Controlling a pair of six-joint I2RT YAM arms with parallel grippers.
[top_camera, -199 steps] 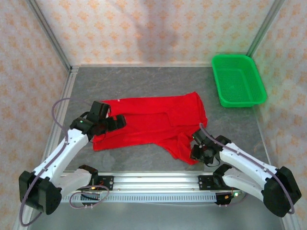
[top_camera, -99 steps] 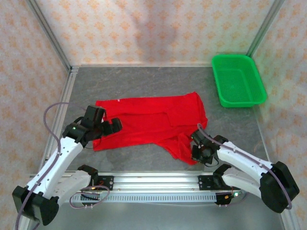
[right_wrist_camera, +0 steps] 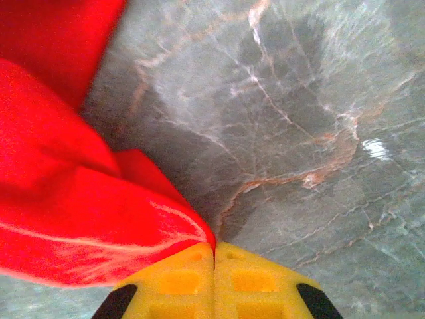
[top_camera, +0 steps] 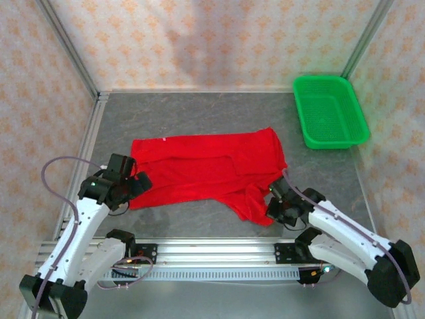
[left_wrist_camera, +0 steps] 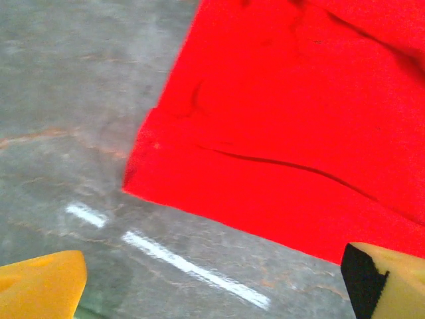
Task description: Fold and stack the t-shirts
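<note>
Bare table (top_camera: 199,113) behind t-shirt (top_camera: 206,173); green basket (top_camera: 330,111) in far-right corner

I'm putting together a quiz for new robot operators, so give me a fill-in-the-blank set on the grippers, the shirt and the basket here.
The right gripper is shut on an edge of the ____ t-shirt. The left gripper hovers by the t-shirt's left edge with its jaws ____. The t-shirt lies on the table, while the green basket holds ____.
Missing words: red; open; nothing.
</note>
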